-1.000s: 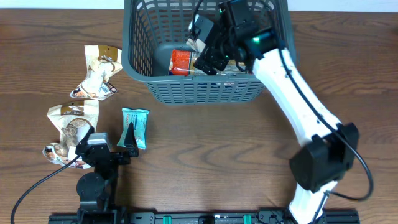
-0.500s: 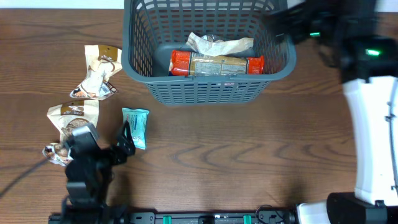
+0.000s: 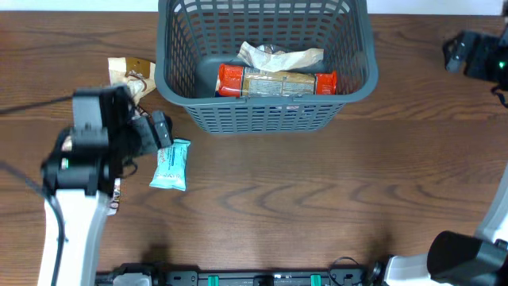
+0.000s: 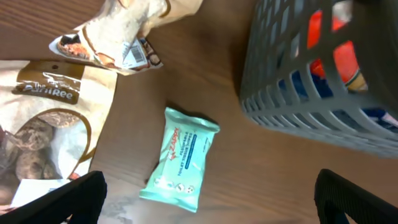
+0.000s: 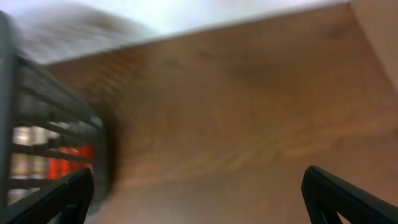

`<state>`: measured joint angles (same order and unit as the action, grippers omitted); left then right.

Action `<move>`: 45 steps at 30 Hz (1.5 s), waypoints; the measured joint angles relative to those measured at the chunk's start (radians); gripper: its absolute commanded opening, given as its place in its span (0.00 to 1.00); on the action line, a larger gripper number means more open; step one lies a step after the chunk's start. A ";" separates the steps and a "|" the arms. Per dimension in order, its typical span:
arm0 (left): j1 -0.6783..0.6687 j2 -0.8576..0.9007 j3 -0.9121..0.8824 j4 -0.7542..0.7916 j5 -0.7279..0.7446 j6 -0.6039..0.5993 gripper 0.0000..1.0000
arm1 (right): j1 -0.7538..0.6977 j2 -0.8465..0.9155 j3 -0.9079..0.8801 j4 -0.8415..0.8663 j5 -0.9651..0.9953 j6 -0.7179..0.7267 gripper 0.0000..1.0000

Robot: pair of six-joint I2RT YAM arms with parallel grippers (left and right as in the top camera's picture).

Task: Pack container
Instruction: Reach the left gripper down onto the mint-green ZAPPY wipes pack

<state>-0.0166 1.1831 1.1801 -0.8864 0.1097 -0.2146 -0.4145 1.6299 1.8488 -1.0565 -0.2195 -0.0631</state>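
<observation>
Seen from overhead, the container (image 3: 266, 119), a dark grey plastic basket with slotted lattice walls and a thick rim, sits at 12 o'clock on the wood-grain table (image 3: 317, 206). A red-capped tube (image 3: 276, 82) and a crumpled wrapper (image 3: 282, 57) lie on its floor. My left pincer (image 3: 157, 133) hangs spread wide and empty beside a teal packet (image 3: 171, 164) at the basket's 8 o'clock, with tan pouches (image 3: 127, 75) at 9 o'clock. In the left wrist view the packet lies flat between my two dark fingertips. It is glossy film with crimped ends, slanted toward 1 o'clock, with a bigger pouch close at 9 o'clock and the basket corner at 2 o'clock. I judge the packet is next: I should span its narrow width, pinch the soft middle rather than a slippery end, keep off the pouch, then clear the rim. In the right wrist view my right pincer (image 5: 198, 177) is wide apart too, holding nothing, over bare table, the basket wall blurred at 9 o'clock.
</observation>
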 measured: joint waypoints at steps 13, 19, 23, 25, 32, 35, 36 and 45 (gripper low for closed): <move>0.000 0.077 0.024 -0.137 -0.013 0.138 0.99 | -0.022 0.102 -0.348 0.163 0.011 0.006 0.99; 0.000 0.148 0.004 -0.131 -0.025 0.215 0.99 | -0.022 0.103 -0.386 0.203 0.011 0.006 0.99; 0.000 0.183 -0.076 -0.051 -0.032 0.261 0.99 | -0.022 0.103 -0.386 0.214 0.011 0.006 0.99; 0.000 0.192 -0.135 0.002 -0.032 0.274 0.99 | -0.022 0.103 -0.386 0.214 0.011 0.006 0.99; 0.000 0.195 -0.313 0.146 -0.032 0.294 0.98 | -0.022 0.103 -0.386 0.213 0.011 0.006 0.99; 0.000 0.196 -0.358 0.185 -0.032 0.294 0.99 | -0.022 0.103 -0.386 0.213 0.011 0.006 0.99; 0.000 0.196 -0.368 0.197 -0.032 0.294 0.99 | -0.022 0.103 -0.386 0.212 0.011 0.006 0.99; 0.000 0.274 -0.374 0.249 -0.035 0.282 0.99 | -0.021 0.103 -0.386 0.209 0.010 0.006 0.99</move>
<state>-0.0170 1.4567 0.8059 -0.6373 0.0750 0.0673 -0.4358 1.7325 1.4628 -0.8471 -0.2092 -0.0570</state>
